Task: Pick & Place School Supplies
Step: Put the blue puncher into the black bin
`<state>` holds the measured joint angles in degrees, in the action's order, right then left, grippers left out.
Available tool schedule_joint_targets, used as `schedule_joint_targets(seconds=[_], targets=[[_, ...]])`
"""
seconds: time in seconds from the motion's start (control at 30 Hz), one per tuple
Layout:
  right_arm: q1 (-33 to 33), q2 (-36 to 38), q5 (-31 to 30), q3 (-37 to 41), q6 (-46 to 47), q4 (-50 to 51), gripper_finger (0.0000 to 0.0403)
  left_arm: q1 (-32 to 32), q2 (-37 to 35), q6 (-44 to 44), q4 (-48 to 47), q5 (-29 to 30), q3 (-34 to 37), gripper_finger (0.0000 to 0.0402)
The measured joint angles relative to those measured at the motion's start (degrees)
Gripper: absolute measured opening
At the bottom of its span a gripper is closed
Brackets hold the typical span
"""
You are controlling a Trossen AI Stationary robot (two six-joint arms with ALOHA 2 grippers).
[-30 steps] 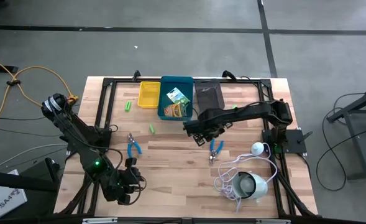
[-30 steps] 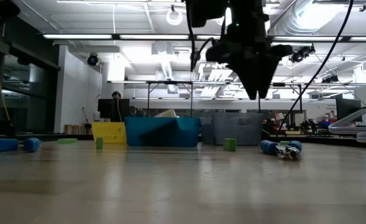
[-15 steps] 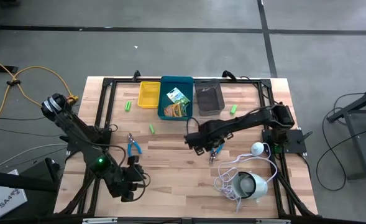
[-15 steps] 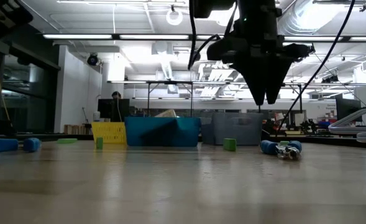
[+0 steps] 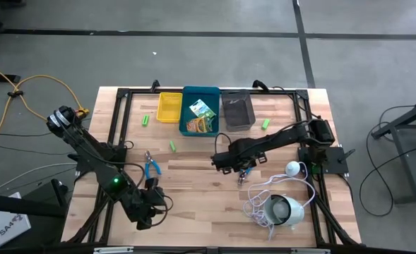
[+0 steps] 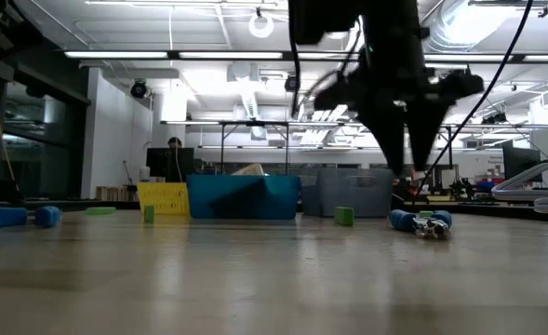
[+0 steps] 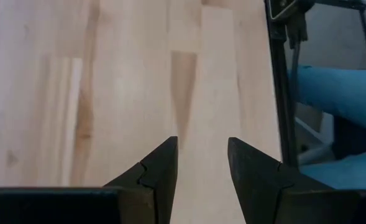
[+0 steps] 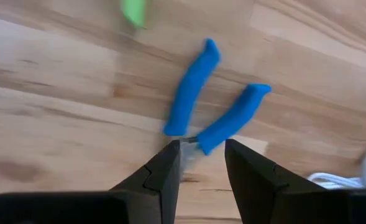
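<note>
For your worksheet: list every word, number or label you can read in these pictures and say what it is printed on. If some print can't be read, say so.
A longer word starting "SA", too small to read surely, partly cut off: on the white sheet on the floor off the table's left corner, high view.
Print on the crayon boxes in the blue bin: too small to read.
Dark marks on the yellow bin, low view: too blurred to read.
</note>
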<state>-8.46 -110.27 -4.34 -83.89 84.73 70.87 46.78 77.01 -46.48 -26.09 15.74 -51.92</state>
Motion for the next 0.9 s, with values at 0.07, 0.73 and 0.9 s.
schedule_joint_targets(seconds=[0.07, 0.73, 0.9], targets=[[0.5, 0.0, 2.0, 1.7, -0.4, 0.2, 0.0119, 0.0, 0.0, -1.0, 0.0, -0.4, 0.0, 0.0138], [4.9, 0.0, 1.3, 3.5, -3.9, -10.3, 0.0119, 0.0, 0.0, -1.1, 0.0, -0.8, 0.0, 0.0138], [4.0, 0.0, -1.3, 3.5, -1.2, -10.4, 0.0119, 0.0, 0.0, -1.1, 0.0, -0.9, 0.0, 0.0138]])
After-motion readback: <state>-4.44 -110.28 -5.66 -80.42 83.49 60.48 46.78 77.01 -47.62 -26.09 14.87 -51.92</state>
